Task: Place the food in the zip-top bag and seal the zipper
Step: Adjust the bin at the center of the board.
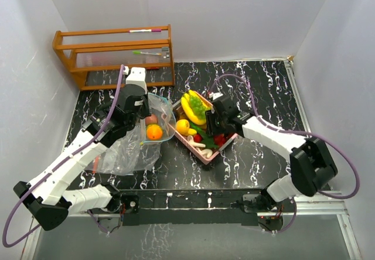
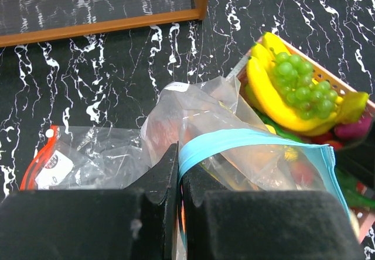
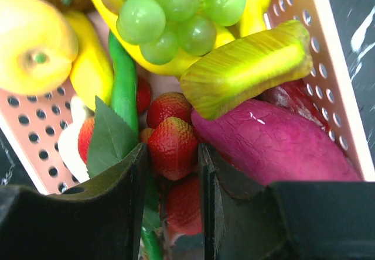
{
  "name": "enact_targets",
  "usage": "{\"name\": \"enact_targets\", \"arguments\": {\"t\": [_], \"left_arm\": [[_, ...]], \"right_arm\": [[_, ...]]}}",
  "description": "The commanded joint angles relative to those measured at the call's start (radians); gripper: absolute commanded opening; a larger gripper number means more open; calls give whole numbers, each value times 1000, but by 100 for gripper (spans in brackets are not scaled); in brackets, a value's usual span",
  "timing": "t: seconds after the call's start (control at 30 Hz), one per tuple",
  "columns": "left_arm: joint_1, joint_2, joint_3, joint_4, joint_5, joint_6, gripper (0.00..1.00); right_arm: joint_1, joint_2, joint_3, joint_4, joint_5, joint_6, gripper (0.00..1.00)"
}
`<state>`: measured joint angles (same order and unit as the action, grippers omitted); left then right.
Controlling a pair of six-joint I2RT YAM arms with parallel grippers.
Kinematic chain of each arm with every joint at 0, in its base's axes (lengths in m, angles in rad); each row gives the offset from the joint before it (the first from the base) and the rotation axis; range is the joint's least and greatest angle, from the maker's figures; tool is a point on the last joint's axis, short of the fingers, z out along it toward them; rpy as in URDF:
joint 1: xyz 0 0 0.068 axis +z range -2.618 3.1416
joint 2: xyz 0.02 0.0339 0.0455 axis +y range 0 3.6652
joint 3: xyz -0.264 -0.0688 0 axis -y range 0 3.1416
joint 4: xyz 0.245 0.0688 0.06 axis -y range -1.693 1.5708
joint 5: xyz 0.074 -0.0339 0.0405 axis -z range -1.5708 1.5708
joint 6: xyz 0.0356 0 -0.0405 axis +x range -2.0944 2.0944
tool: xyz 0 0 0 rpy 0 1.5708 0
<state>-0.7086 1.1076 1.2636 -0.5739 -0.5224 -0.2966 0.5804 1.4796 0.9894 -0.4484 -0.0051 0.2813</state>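
Gripping a red strawberry in the pink tray goes the right hand; left hand pinches the bag rim. Glossy berry could squirt free on lifting.

left arm: white shells are alternating with black joints
right arm: white link is meeting a bulky black elbow
left cable: lilac, is trailing behind the pincer
right cable: is matching in lilac
left gripper: matte black fingers are tapering
right gripper: black fingers are showing rounded edges
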Motion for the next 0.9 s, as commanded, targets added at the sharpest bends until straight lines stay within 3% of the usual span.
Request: {"name": "enact_targets", "arguments": {"t": [0.0,0.13,0.3,0.47,0.7,0.87], "left_arm": [[5,7,9,29,-2,17,0],[5,16,8,34,0,19,0],[6,31,1,48,15,16,0],[6,44,3,61,31,13,0],[6,41,-2,69,41,13,0],[6,37,-6,79,53,13,0]], "right_arm": [[50,-131,-58,-144,13,151,9],[64,-247,-103,-192,47,193,13],[64,-346,-83,-182,68,168,49],[77,-366,-25,-160,31,140,66],[81,-329,-3,-298,251,202,72],[81,-253,-18,-347,221,180,70]]}}
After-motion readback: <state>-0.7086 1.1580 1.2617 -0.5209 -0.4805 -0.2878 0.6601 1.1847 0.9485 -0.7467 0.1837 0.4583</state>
